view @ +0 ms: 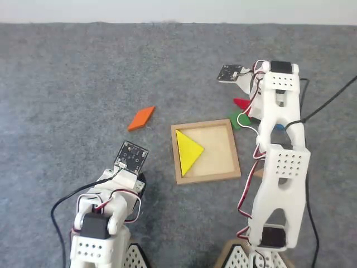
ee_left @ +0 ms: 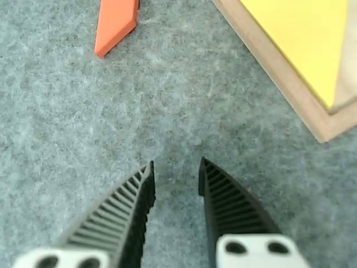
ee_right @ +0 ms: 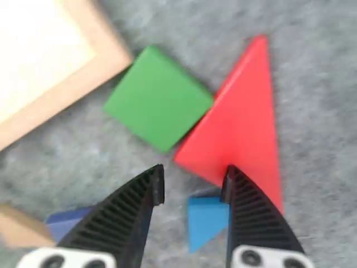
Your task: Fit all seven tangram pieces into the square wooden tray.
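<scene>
The square wooden tray (view: 207,176) lay flat on the grey, felt-covered bench (view: 67,84), between the two arms. Inside it, one large yellow triangle (view: 187,151) rested against the rim on the left arm's side; the rest of the tray floor was bare wood. An orange parallelogram (view: 141,118) lay on the felt, apart from the tray and on the far side of the left arm.

The left end effector (ee_left: 176,163) hung low over bare felt with its fingers a little apart and nothing between them. In the left wrist view, a corner of the tray (ee_left: 279,78) with the yellow triangle (ee_left: 304,39) and one end of the orange parallelogram (ee_left: 116,22) lay ahead of it.

The right arm stretched past the tray's far corner. The right end effector (ee_right: 194,167) was parted wider, holding nothing, above a cluster of loose pieces. A green square (ee_right: 158,98) lay just beside the tray's corner and touched a red triangle (ee_right: 242,128). A small light blue piece (ee_right: 205,220) lay partly under the fingers next to the red triangle. A darker blue piece (ee_right: 67,221) lay close by.
</scene>
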You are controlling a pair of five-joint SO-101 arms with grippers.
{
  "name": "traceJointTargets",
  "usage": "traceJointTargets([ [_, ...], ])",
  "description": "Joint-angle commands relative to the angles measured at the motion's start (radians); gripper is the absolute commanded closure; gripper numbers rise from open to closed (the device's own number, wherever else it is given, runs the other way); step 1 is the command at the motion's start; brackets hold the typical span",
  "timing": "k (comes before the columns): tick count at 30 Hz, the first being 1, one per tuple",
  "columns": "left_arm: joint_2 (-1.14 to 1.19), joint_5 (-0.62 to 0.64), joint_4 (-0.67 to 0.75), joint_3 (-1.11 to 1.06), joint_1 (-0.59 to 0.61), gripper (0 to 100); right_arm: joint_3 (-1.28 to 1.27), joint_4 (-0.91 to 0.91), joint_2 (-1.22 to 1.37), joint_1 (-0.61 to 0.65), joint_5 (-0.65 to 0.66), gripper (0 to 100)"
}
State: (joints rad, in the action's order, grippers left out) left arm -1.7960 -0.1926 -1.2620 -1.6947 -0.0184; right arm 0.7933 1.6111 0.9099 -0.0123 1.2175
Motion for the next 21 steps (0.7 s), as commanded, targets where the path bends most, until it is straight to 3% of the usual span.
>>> traceJointTargets([
  [1,-0.021,0.008,-0.003,0.012,0.002,88,0.095,0.130,0.004,-0.022,-0.044,84.3],
  [6,-0.021,0.008,-0.003,0.012,0.002,88,0.224,0.177,0.004,-0.050,-0.123,84.0],
  [10,-0.021,0.008,-0.003,0.012,0.002,88,0.293,0.165,0.012,-0.015,-0.103,83.5],
  [17,-0.021,0.008,-0.003,0.012,0.002,88,0.307,0.039,0.044,0.036,-0.097,62.7],
  [21,-0.021,0.008,-0.003,0.012,0.002,88,0.310,0.027,0.119,0.013,-0.026,61.2],
])
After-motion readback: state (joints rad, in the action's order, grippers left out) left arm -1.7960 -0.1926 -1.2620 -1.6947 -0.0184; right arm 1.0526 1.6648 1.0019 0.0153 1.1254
